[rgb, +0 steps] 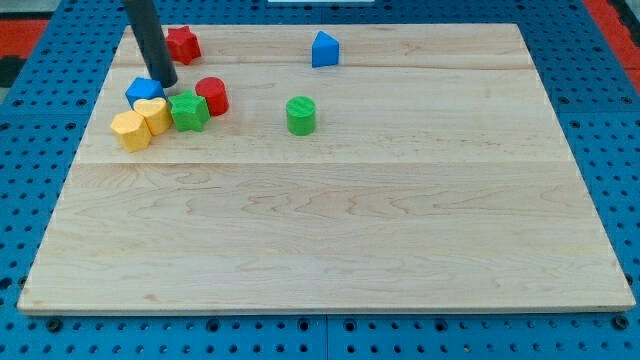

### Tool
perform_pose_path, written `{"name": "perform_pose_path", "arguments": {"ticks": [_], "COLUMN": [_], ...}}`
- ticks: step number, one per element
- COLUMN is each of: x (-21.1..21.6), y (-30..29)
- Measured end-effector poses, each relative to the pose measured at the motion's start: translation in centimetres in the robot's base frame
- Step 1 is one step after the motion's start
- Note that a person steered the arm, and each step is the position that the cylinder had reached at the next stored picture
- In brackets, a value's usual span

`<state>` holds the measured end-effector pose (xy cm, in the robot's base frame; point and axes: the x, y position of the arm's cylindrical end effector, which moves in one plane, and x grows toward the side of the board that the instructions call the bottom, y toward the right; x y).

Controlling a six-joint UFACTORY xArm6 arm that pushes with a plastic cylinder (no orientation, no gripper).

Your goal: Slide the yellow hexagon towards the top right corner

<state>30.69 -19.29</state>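
My rod is dark, near black, down to my tip (167,84). Board (330,230): pale wood, fine lengthwise grain, faint plank seams. Under it a blue pegboard (610,110), dotted with dark holes; red patches at the view's top corners. Blocks: red star (182,43), red cylinder (212,95), blue block (143,91) with shape half hidden, blue triangular block (324,49), green star (188,110), green cylinder (301,115), yellow heart (154,114), yellow hexagon (130,130) in a more orange yellow. All blocks plain, unpatterned.
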Motion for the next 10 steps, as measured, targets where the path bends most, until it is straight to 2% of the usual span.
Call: {"name": "perform_pose_path", "arguments": {"ticks": [1,2,3,4,5,7,8,10], "x": [-2.0,-1.8,3.7,8.6,10.7,11.4,10.0,3.1], "y": [-1.5,-8.6,-10.3,-9.4,-1.9,7.6,11.4,14.1]}}
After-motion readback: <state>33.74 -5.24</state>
